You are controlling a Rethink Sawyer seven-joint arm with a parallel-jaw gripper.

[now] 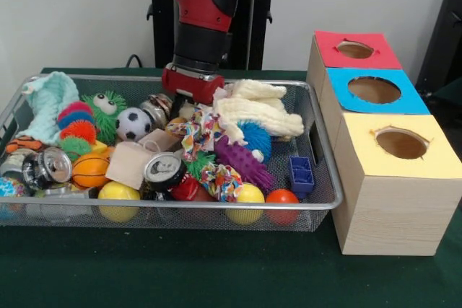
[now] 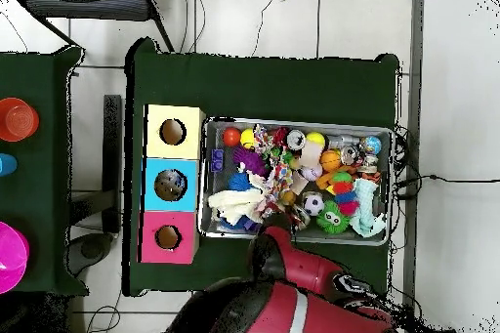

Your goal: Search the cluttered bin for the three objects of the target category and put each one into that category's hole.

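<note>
The silver wire-mesh bin (image 1: 322, 191) holds a heap of toys, balls and cans; it also shows in the overhead view (image 2: 293, 122). My gripper (image 1: 185, 103) reaches down into the bin's back middle, under the red wrist, beside a cream rope toy (image 1: 254, 112) and a soccer ball (image 1: 133, 123). The clutter hides its tips. In the overhead view the gripper (image 2: 274, 218) is at the bin's near edge. The hole (image 1: 355, 50) in the red-topped box is at the far right, apart from the gripper; it also shows in the overhead view (image 2: 168, 237).
The blue-topped box (image 1: 374, 90) and the yellow-topped box (image 1: 401, 143) stand in a row with the red one, right of the bin. In the bin lie a green fuzzy toy (image 1: 107, 110), cans (image 1: 164, 171), yellow balls (image 1: 118, 192), and a purple spiky toy (image 1: 242, 160).
</note>
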